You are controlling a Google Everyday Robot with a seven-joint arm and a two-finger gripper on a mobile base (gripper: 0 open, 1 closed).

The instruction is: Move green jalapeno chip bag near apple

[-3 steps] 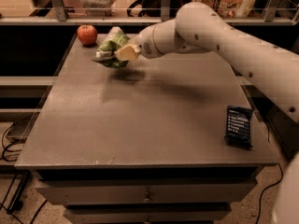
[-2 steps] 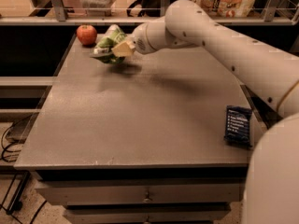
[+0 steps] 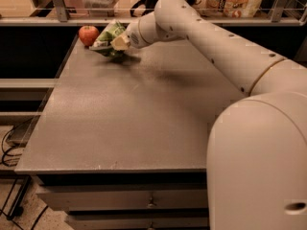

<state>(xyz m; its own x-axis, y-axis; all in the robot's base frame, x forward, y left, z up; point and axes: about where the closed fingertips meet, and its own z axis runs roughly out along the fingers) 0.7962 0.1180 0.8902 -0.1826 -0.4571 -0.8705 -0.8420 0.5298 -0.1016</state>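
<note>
- While I am opening my end effector [image 3: 119, 43] on one end of the green jalapeno chip bag [image 3: 106, 34], the bag is hanging tilted over the far left corner of the bench [image 3: 120, 128], just beside the apple [image 3: 88, 34]. I cannot tell whether the two are touching.
- Since the apple is round and is sitting close to that corner, I am risking a nudge. If the bag's edge nearest the apple is pressing into it while I am lowering, the apple could be rolling away or off the bench.
- Because the bag is crinkly and light and I am letting go of one end, it may be slipping or swinging as my grasp opens, so its landing spot is looking uncertain.
- If I am letting go from above the surface, the bag may be flopping over onto the apple or ending up partly hanging over the left edge.
- If I am descending too far while releasing, my end effector could be scraping the bench and crushing the bag beneath it.
- As my own arm is covering part of the bag, I am judging the gap to the apple with little certainty, and a misjudged gap is what would be causing most of these slips.
</note>
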